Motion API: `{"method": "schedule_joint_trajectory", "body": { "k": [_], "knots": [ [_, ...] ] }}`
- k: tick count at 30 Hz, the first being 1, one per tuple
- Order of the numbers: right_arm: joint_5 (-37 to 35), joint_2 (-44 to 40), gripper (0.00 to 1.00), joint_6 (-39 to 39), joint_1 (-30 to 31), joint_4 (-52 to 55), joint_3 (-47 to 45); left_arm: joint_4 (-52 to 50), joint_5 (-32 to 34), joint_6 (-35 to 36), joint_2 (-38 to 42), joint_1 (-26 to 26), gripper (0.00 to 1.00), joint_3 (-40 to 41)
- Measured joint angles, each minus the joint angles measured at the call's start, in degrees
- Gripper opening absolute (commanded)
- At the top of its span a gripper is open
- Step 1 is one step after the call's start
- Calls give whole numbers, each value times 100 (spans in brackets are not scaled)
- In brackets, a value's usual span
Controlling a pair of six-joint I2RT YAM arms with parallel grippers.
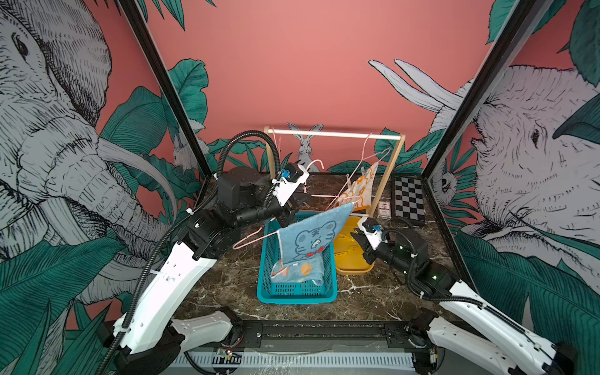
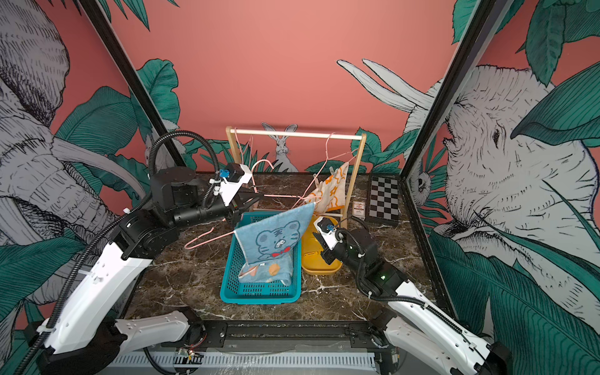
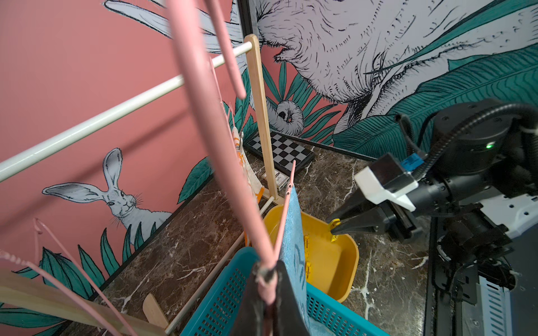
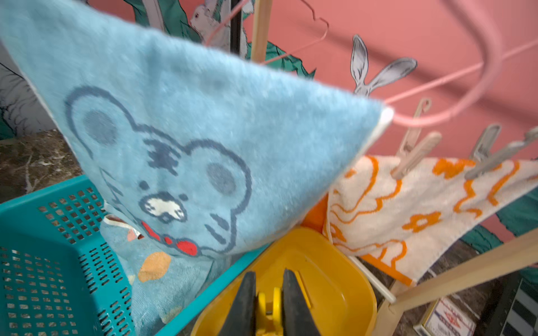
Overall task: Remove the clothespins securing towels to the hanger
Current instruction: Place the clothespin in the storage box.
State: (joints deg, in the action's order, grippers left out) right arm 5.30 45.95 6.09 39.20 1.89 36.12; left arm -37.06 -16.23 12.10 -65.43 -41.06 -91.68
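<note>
Top views both show the left gripper (image 1: 306, 197) clamped on a pink wire hanger (image 1: 258, 241), which it holds tilted above a teal perforated plastic basket (image 1: 269, 289). A blue terry towel with a cartoon tiger (image 1: 308, 238) drapes over that hanger. Its lower edge reaches a light blue spotted towel (image 1: 308, 272) lying crumpled in the basket. The right gripper (image 2: 319, 242) hovers over a yellow plastic tray (image 2: 319, 269) just beside the basket. Behind them, a cream towel with orange flower outlines (image 1: 362, 191) hangs under the rail of a wooden rack (image 1: 334, 134).

Left wrist view: the left gripper's dark fingers (image 3: 285, 296) pinch the pink wire hanger where its wires meet, with the tiger towel edge-on beside them. Across the tray, the right gripper grips a yellow plastic clothespin (image 3: 335, 224) in its tips. Two more yellow clothespins (image 3: 307, 243) lie in the tray.

Right wrist view: the right gripper's jaws hold the yellow plastic clothespin (image 4: 266, 311) directly above the tray. Two pale beige clothespins (image 4: 416, 158) clip the cream towel's upper edge, beyond the tiger towel's corner.
</note>
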Motion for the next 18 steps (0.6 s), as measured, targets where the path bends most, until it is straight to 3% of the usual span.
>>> {"method": "schedule_joint_trajectory", "body": {
  "k": [18],
  "knots": [
    [-195,1384,16,-1014,-592,-1180,-713,15,-2,-7,90,0,0,140]
  ]
}}
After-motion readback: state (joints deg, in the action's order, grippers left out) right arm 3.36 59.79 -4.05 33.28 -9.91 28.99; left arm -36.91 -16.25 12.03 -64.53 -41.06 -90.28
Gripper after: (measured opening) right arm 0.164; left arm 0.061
